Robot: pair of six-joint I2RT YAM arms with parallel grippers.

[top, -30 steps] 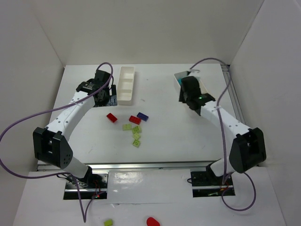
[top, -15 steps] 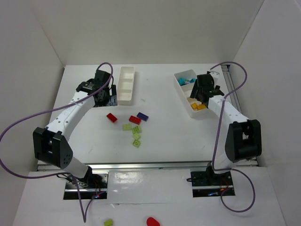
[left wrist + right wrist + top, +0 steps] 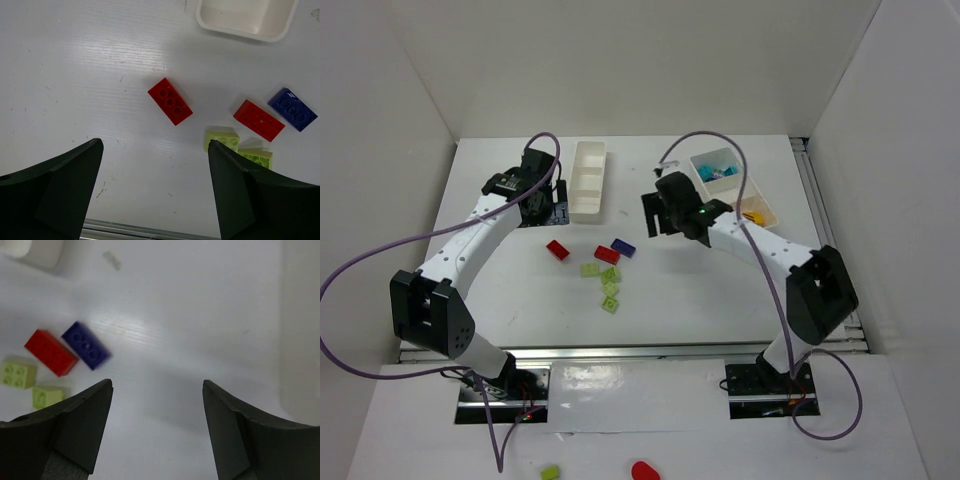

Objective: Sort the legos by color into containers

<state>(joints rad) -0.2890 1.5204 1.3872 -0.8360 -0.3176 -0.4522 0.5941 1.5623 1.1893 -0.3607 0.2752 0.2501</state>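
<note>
Swung away from the right tray (image 3: 697,163), the right arm now hangs over the middle of the desk (image 3: 520,285), while the left arm has kept its place beside the left tray (image 3: 586,213). Both trays are long, glossy white plastic with rounded corners and thin dividing walls. The right one holds cyan pieces (image 3: 720,173) in its far compartment and yellow-orange pieces (image 3: 753,213) nearer. The loose legos are small, flat, studded blocks. A red brick (image 3: 170,101) lies alone. A second red brick (image 3: 259,120) sits just beside a dark blue brick (image 3: 292,109), and the light green bricks (image 3: 609,288) cluster in front of them. The desk is white and faintly ribbed, marked with small scuffs, and is boxed in by plain white walls (image 3: 650,70). Purple cables (image 3: 360,265) loop off both arms. The left fingers (image 3: 90,155), dark matte wedges, are spread wide with nothing between them, and the lone red brick lies ahead of their gap, untouched. The right fingers (image 3: 100,395) are likewise spread and empty above bare desk. In that blurred view the blue and red pair lies ahead and off to the left.
</note>
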